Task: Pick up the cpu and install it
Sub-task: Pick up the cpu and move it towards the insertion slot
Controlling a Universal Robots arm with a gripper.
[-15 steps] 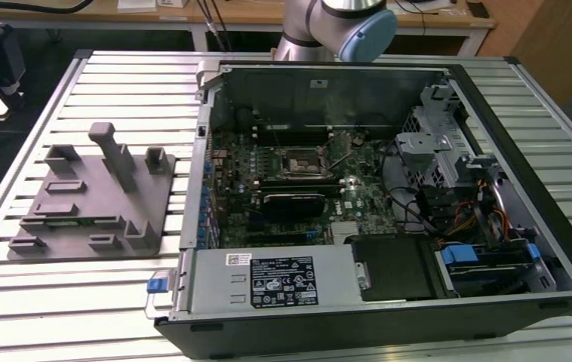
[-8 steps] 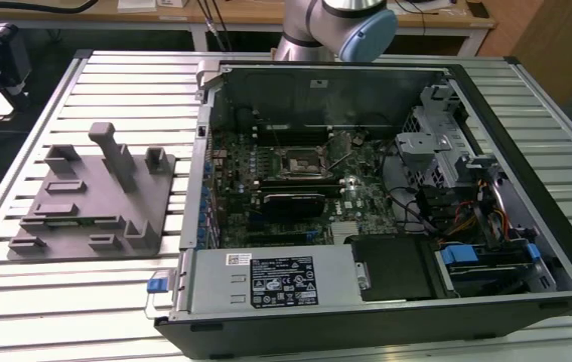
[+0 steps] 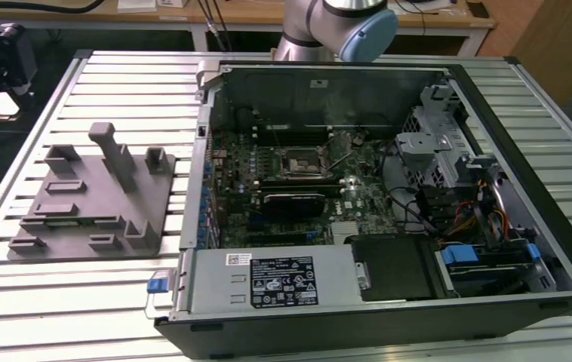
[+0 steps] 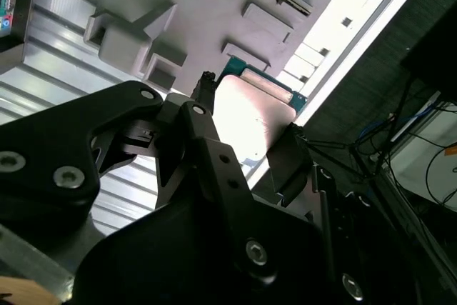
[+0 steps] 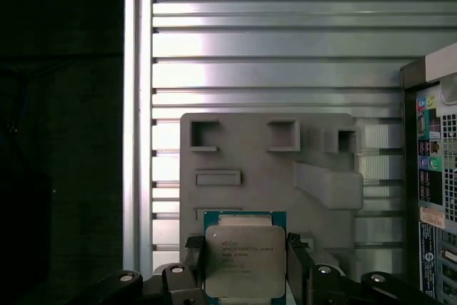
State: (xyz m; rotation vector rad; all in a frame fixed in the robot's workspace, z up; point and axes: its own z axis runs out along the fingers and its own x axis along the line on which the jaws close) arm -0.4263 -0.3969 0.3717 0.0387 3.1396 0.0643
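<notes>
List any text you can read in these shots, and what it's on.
Nothing is clear enough to quote.
On the chip held in the claw: several printed lines on the metal top, blurred.
On the power supply: a black label and a white sticker, too small to read.
On the computer case back panel: coloured stickers, too small to read.
</notes>
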